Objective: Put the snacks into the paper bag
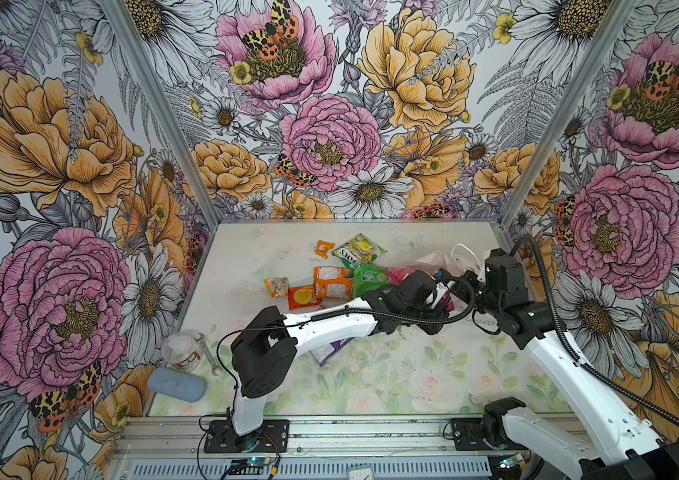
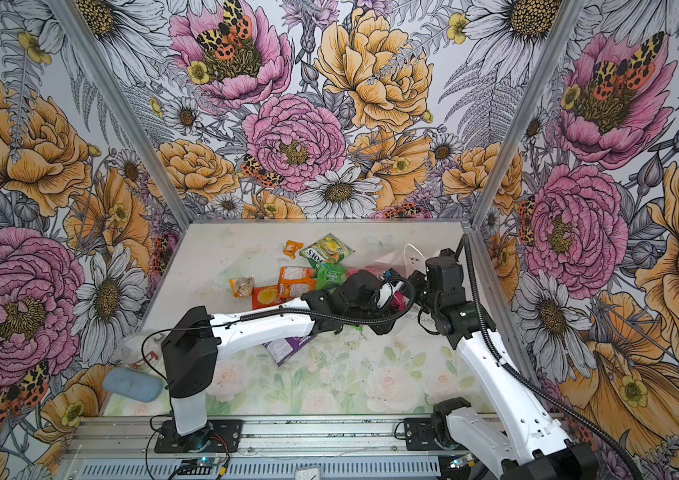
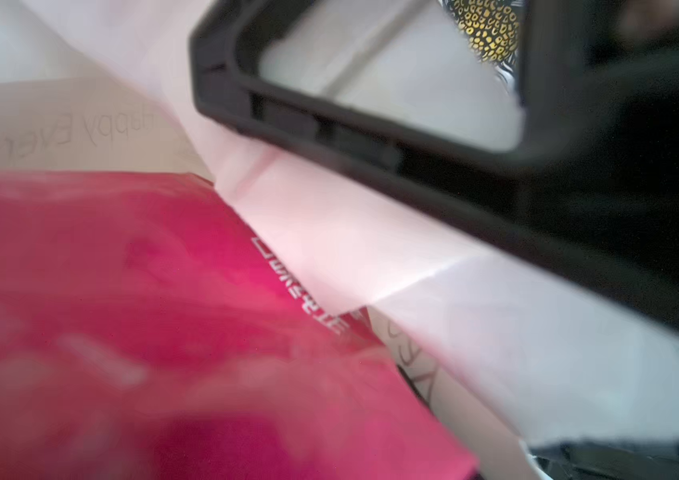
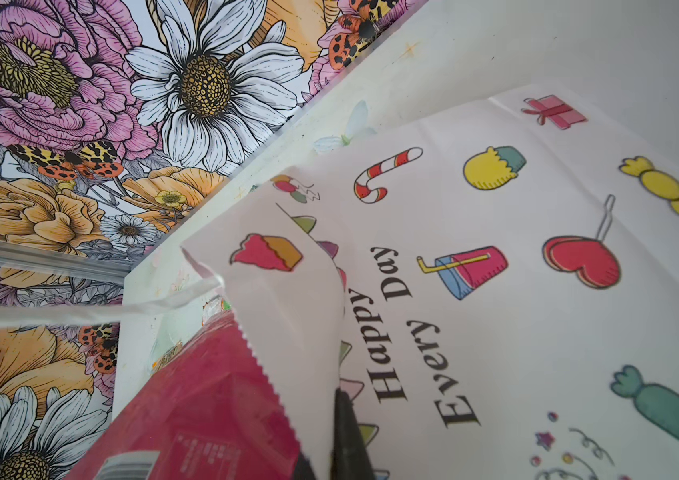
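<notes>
Pink packet [image 3: 121,311]: one. It lies in the mouth of the paper bag [image 4: 495,332], partly under the bag's flap. It looks blurry in the left wrist view.
Paper bag: one. It is white and lies on its side at the right of the table [image 1: 412,374]. It says "Happy Every Day" and has little pictures on it. The arms hide most of it in both top views.
Snacks counted: eight with the pink one.
Loose on the table, left of the bag: FOX'S packet [image 1: 358,250], tiny orange packet [image 1: 322,248], big orange packet [image 1: 331,282], green packet [image 1: 371,278], small orange packet [image 1: 276,286], red-orange packet [image 1: 303,297].
Purple packet [image 1: 329,352]: one. The left arm hides half of it.
Left claw [image 1: 443,293]: it is at the bag's mouth, by the pink packet. Only one black finger [image 3: 371,137] shows, so I cannot tell if it is open or closed.
Right claw [image 4: 329,457]: closed, pinching the zigzag edge of the bag's flap.
Other things: one clear cup [image 1: 181,349], one wrench [image 1: 206,353] and one blue-grey case [image 1: 176,384], all at the table's near left corner.
Hard to read: the words on the pink packet.
</notes>
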Action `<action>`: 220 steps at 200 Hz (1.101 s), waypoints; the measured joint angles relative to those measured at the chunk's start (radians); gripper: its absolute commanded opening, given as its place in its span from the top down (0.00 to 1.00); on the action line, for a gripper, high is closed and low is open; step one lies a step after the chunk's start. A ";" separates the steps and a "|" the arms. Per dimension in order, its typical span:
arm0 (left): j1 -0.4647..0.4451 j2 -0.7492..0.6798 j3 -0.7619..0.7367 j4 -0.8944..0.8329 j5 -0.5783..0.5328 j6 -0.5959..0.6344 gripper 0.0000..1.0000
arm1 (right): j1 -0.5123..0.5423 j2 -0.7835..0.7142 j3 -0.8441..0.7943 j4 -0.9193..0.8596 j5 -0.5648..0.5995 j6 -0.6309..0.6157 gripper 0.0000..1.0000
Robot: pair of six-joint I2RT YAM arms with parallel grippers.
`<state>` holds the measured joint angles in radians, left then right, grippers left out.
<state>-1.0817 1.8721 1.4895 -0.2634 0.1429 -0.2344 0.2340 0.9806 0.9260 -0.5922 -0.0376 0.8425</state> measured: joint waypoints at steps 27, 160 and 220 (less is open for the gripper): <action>-0.001 -0.064 -0.020 -0.010 -0.038 -0.016 0.31 | 0.000 0.000 0.000 0.004 -0.002 -0.001 1.00; 0.003 -0.317 0.020 -0.202 -0.200 -0.214 0.17 | 0.000 0.000 0.000 0.006 0.006 -0.006 1.00; 0.222 -0.358 0.145 -0.428 -0.334 -0.420 0.03 | 0.000 0.000 0.000 0.005 0.006 -0.013 1.00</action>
<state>-0.8593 1.5143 1.6348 -0.6910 -0.1913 -0.6548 0.2340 0.9810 0.9264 -0.5869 -0.0311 0.8291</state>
